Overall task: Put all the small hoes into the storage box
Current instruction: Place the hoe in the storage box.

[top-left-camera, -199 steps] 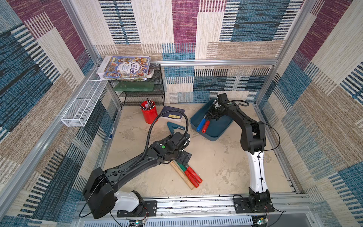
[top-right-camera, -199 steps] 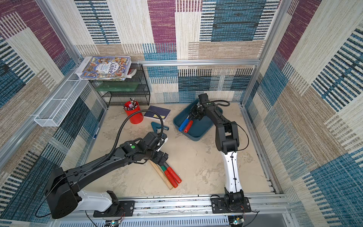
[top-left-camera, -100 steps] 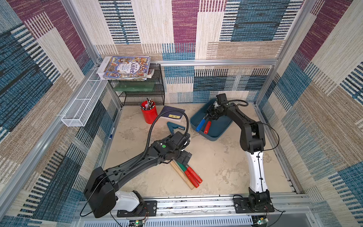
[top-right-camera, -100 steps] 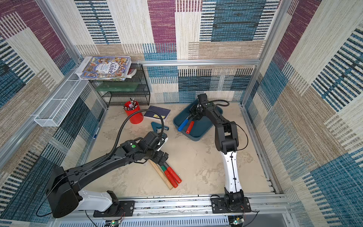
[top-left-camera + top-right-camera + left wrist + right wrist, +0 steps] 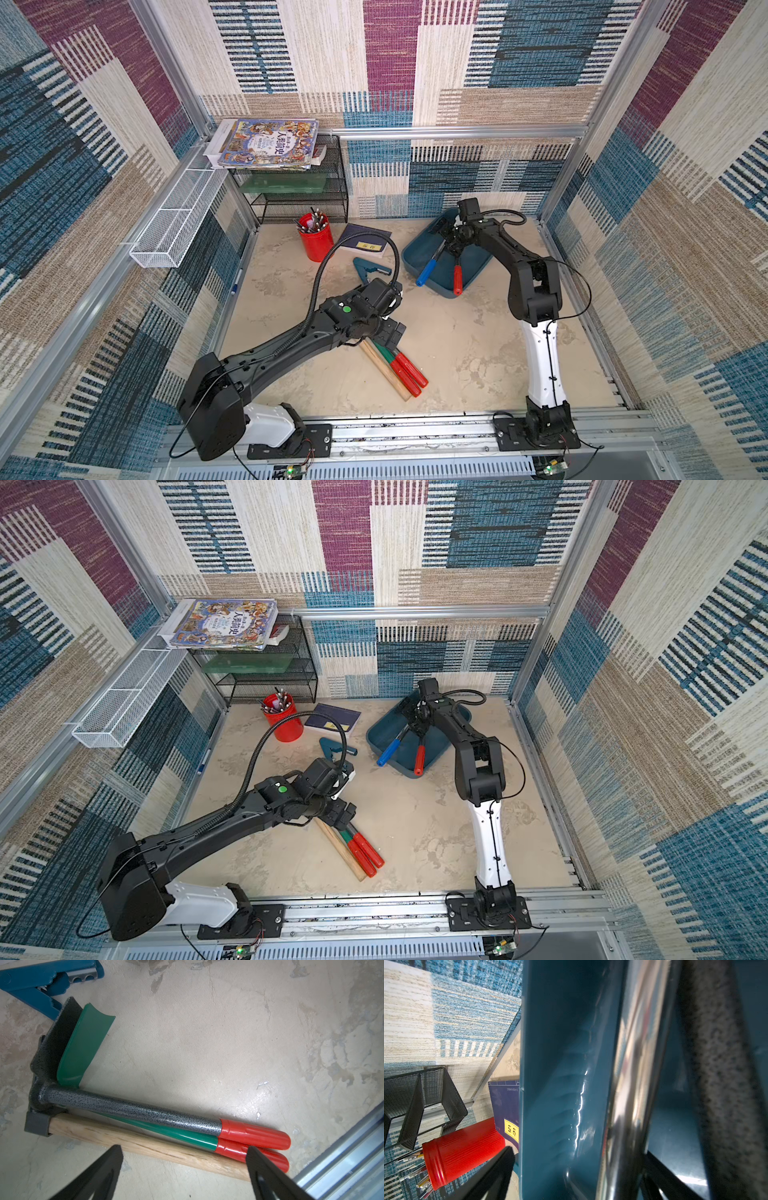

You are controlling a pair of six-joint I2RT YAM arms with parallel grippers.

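Observation:
The storage box [image 5: 476, 266] [image 5: 382, 733], a shallow teal tray, sits at the back right. The small hoe [image 5: 457, 279] [image 5: 419, 759] lies in it, red grip at the near rim; its speckled grey shaft [image 5: 720, 1084] passes beside my jaws and its head is hidden under the arm. My right gripper [image 5: 451, 245] [image 5: 417, 725] [image 5: 577, 1152] hangs open low over the box, gripping nothing; a chrome shaft [image 5: 633, 1064] runs between its fingers. My left gripper [image 5: 392, 332] [image 5: 343, 812] [image 5: 184, 1147] stands open over a pile of tools on the floor, touching none.
A blue-handled tool [image 5: 427, 272] lies in the box too. The floor pile holds a wooden-handled tool [image 5: 145, 1142], a green trowel [image 5: 83, 1047] and a grey-shafted, black-bladed tool [image 5: 133, 1111]. A blue clamp [image 5: 370, 268], notebook [image 5: 365, 245], red pen cup [image 5: 316, 243] and black rack [image 5: 299, 195] stand behind.
My right gripper has gone from shut to open over the box. The hoe's red grip has slid toward the near rim. The left arm has stayed put.

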